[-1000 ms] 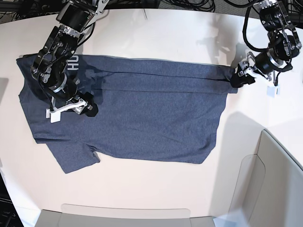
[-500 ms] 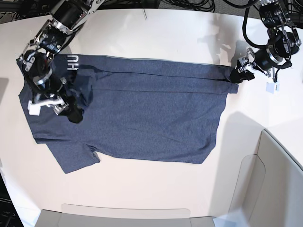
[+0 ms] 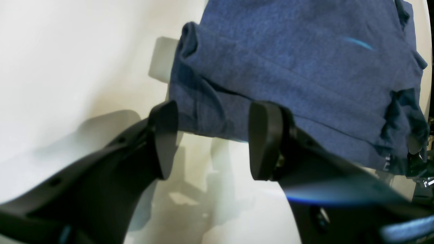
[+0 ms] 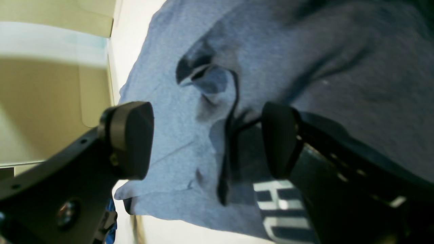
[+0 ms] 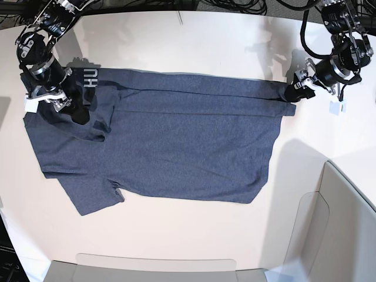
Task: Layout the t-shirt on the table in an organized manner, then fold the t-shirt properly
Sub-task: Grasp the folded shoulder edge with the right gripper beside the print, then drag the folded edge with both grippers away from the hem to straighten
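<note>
The dark navy t-shirt [image 5: 176,147] lies spread flat on the off-white table [image 5: 205,47], with its top strip folded down along the far edge and its white lettering [image 5: 91,76] at the upper left. My right gripper [image 5: 69,106] hovers over the shirt's left shoulder area. In the right wrist view it [image 4: 206,139] is open above a small pucker of fabric [image 4: 210,84] and holds nothing. My left gripper [image 5: 295,89] sits at the shirt's upper right corner. In the left wrist view it [image 3: 213,142] is open, with the folded edge of the t-shirt [image 3: 288,67] just past its fingertips.
A grey-beige bin [image 5: 346,223] stands at the lower right, and another bin wall [image 5: 153,264] runs along the near edge. Black cables [image 5: 235,6] lie past the table's far edge. Bare tabletop surrounds the shirt on all sides.
My right gripper has moved up and left across the shirt, from its left middle to the shoulder by the lettering, and its jaws stand wider. The left arm has hardly moved.
</note>
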`<state>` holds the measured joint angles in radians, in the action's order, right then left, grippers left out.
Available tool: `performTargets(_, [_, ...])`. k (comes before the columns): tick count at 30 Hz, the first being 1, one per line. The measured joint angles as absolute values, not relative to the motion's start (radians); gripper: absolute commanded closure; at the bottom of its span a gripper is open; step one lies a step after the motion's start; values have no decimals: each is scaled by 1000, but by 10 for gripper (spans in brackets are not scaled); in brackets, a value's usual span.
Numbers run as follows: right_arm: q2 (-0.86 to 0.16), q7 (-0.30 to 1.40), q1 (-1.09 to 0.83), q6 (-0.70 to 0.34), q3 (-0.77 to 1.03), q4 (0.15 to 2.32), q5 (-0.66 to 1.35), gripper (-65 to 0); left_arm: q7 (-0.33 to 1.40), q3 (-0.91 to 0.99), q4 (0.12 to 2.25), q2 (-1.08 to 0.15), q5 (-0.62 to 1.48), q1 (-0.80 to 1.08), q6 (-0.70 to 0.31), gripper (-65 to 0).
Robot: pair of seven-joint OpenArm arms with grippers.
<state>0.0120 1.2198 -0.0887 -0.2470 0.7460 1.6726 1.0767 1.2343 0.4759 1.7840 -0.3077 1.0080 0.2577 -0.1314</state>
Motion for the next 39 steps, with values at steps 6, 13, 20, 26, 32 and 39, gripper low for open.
performTargets(6, [23,1221,-52,-246,635,1672,1077,-490,1234,476,1784,-308,1008,257,-131,-313])
performTargets(13, [85,1222,-22,-243,570,1672,992,-490,1234,476,1784,-308,1008,258,-131,-313])
performTargets(20, [130,1225,25,-243,471,1671,974,-490,1232,476,1784,-308,1007,281,-131,-313])
performTargets(26, [156,1219,80,-243,439,1624,920,-490,1231,475,1784,-308,1008,277,-131,-313])
performTargets(32, [142,1224,89,-243,447,1622,919,-488,1230,475,1784,-308,1009,277,-131,-313])
performTargets(39, [27,1219,53,-243,574,1740,918,-173,1233,480,1824,-307,1005,275,-131,-294])
